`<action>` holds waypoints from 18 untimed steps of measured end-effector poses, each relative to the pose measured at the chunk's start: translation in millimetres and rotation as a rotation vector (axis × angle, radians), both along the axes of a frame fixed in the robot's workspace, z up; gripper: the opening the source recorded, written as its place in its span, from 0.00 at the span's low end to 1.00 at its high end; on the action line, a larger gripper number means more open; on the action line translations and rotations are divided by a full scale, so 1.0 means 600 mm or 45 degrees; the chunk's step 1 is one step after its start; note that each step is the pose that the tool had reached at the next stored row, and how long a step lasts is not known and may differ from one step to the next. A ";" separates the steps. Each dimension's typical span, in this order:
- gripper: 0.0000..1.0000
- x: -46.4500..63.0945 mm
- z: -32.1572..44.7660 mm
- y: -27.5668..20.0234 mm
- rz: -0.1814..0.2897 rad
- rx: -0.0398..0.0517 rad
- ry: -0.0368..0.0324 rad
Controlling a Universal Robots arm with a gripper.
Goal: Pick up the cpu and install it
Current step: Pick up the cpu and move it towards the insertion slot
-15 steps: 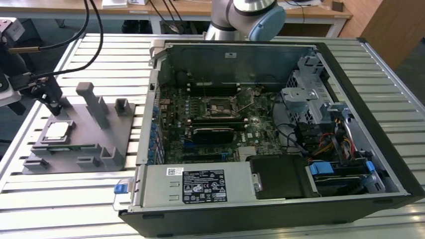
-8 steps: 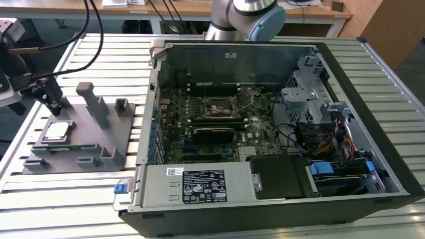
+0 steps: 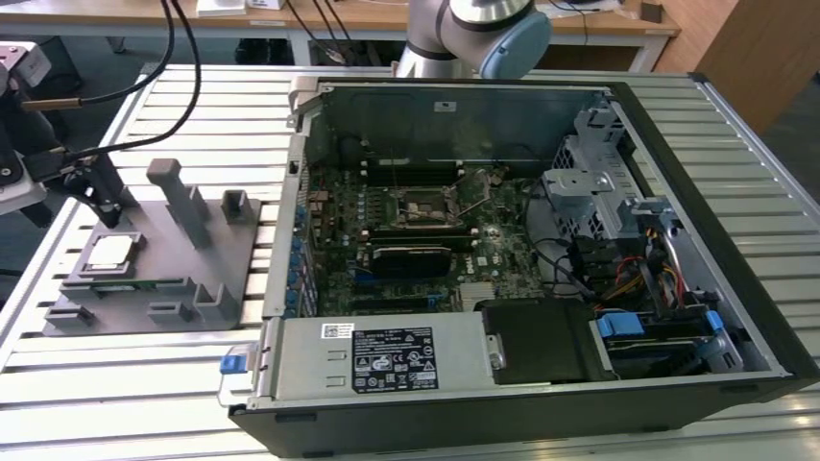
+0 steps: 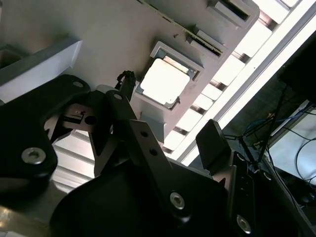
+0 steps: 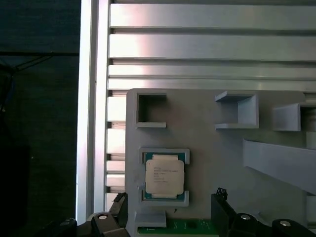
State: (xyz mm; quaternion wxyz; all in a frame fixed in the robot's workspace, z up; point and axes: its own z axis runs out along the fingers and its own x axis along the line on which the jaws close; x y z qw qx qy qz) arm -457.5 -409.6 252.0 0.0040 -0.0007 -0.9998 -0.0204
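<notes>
**Tool (image 5: 169,196) spread open over the cpu (image 5: 164,176) on its grey plate**

Standing by the slatted metal table (image 5: 207,44), I see the cpu lying flat, silver top up, in a shallow framed pocket of a grey fixture plate (image 5: 207,153). The plate sits on the table at the exterior view's left, just beside the open computer case (image 3: 513,415). The pocket is near the plate's outer edge, away from the case. A narrow green circuit board (image 5: 180,228) stands in a slot just beside it.

The tool hangs over that pocket. In the first wrist view its two black fingers (image 5: 222,210) stand well apart, one to each side of the chip, with nothing gripped between them. The second wrist view shows the same spread, the pale chip lying between the two fingers. Whether the fingertips touch the plate I cannot tell (the chip itself looks seated in its frame, not lifted).

A tall grey post (image 3: 173,197) and a few lower blocks rise from the plate nearer the case.

The case lies on its side with the panel off and the motherboard (image 3: 336,264) facing up. The square socket (image 3: 429,204) sits near the board's middle, well apart from the cpu. The arm (image 3: 477,27) stands behind the case.
</notes>
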 end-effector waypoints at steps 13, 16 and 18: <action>0.76 0.000 -0.027 -0.0004 0.019 0.000 -0.0053; 0.76 0.000 -0.061 -0.0004 -0.007 0.001 -0.0051; 0.76 0.000 -0.062 -0.0004 -0.007 0.001 -0.0053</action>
